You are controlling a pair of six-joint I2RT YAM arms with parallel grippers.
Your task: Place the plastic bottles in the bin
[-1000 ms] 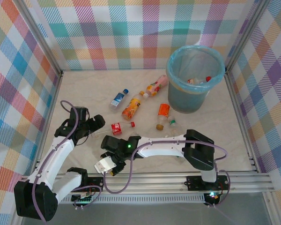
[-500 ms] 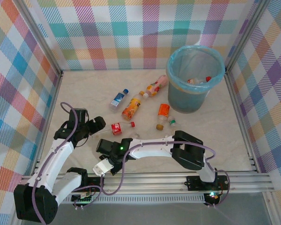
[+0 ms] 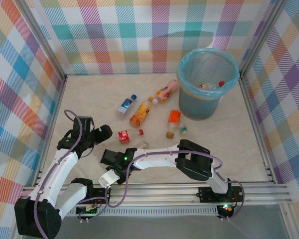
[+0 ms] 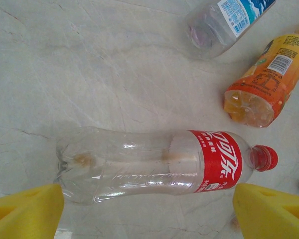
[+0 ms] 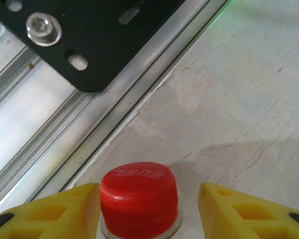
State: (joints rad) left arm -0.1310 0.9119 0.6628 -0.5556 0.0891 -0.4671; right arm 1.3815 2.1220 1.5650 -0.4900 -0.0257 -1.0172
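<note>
left end effector [image 4: 148,194] is released, fingers [image 4: 25,211] spread wide. a clear red-label bottle [image 4: 154,164] lies on its side on the surface [image 4: 89,64] just ahead of the fingertips. it sits across the gap, with its cap toward the right-hand finger and nothing squeezing it. in the top view that bottle is well left of the bin [image 3: 181,72] and closer to the arm bases.

right end effector [image 5: 149,188] straddles a red-capped bottle [image 5: 138,199], cap pointing out past the fingertips. one finger sits right at the cap, the other stands off it with a visible gap. the bottle's body is out of frame, so you can't tell from this whether it's clenched on it or loose. beyond the cap you see the rail [image 5: 50,129] and a black plate [image 5: 99,35] at the near edge of the surface, far from the bin.

bottles on the surface, relative to the bin:
- blue-label bottle [image 3: 126,104], well left of it
- orange bottle [image 3: 139,115], left of it, just beside the blue-label one
- second orange bottle [image 3: 167,92], just beside its left wall
- third orange bottle [image 3: 174,117], near its base on the arm side
- green-capped bottle [image 3: 182,130], a bit further toward the arms

inside the bin you can see a red cap and some clear plastic, so a few bottles are already in.
</note>
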